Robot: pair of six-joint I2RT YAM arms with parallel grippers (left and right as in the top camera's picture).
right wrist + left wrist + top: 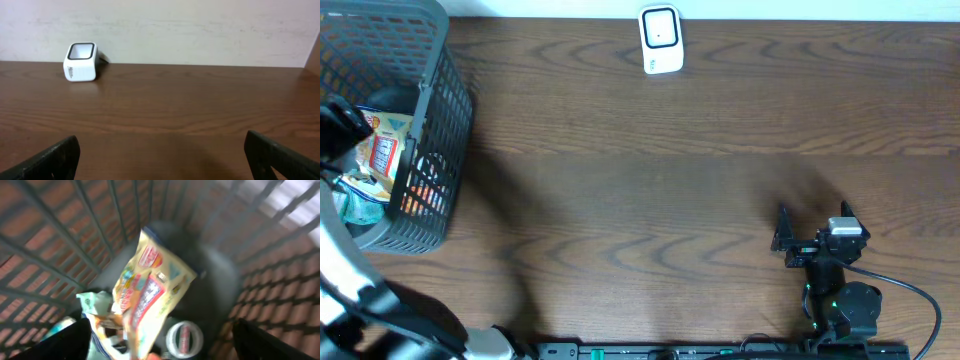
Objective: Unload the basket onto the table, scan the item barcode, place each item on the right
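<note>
The yellow snack packet (150,295) lies in the grey mesh basket (440,110) at the table's 10 o'clock corner. It is blurred in the left wrist view, so no barcode can be made out. A pale green wrapper (92,302) sits at the packet's 8 o'clock and a small white ring-shaped thing (184,337) at its 5 o'clock, both indistinct. Something dark and rounded (215,280) lies underneath them, unidentifiable. The left gripper (161,325) hangs above the packet with its jaws spread wide and clear of it. Overhead, it is cut off by the frame edge. The white scanner (661,38) stands at 12 o'clock. The right gripper (161,137), at 4 o'clock, is wide and empty.
</note>
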